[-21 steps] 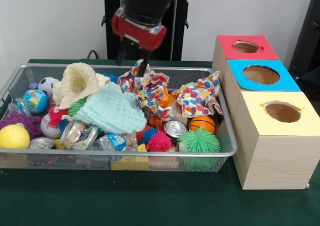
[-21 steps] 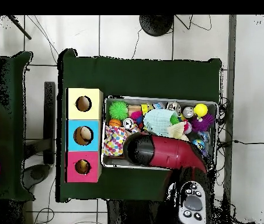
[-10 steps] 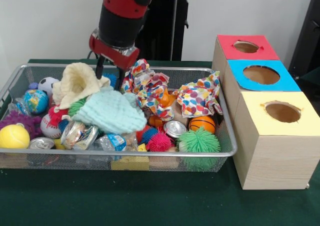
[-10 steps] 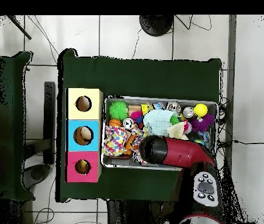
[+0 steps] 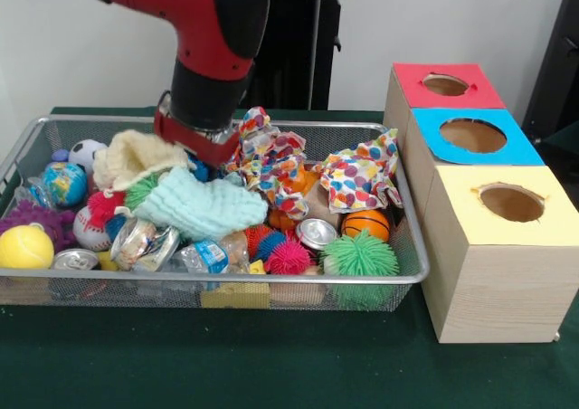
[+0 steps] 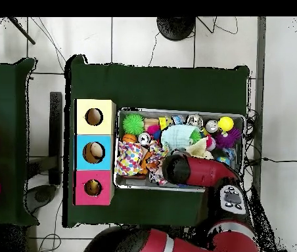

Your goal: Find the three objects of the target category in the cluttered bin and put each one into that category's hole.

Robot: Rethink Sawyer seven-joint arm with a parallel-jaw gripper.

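The wire bin (image 5: 226,283) is piled with cloths, balls and cans. My gripper (image 5: 194,143) is sunk into the pile between the cream cloth (image 5: 134,155) and the bright patterned cloth (image 5: 269,158), just behind the mint cloth (image 5: 204,206). Its lower end is buried in the fabric. A second polka-dot cloth (image 5: 362,180) lies at the bin's right end. In the overhead view the red arm (image 6: 194,170) covers the bin's near middle, and the mint cloth (image 6: 176,137) shows beside it.
Three boxes with round holes stand beside the bin: red (image 5: 447,85), blue (image 5: 474,136), yellow (image 5: 510,202). Also in the bin: a yellow ball (image 5: 24,246), a basketball (image 5: 365,223), a green spiky ball (image 5: 360,254), cans (image 5: 317,233), a globe ball (image 5: 64,182).
The arm has swung to the picture's left in the front view and dropped into the pile. The cream and mint cloths are pressed lower than before.
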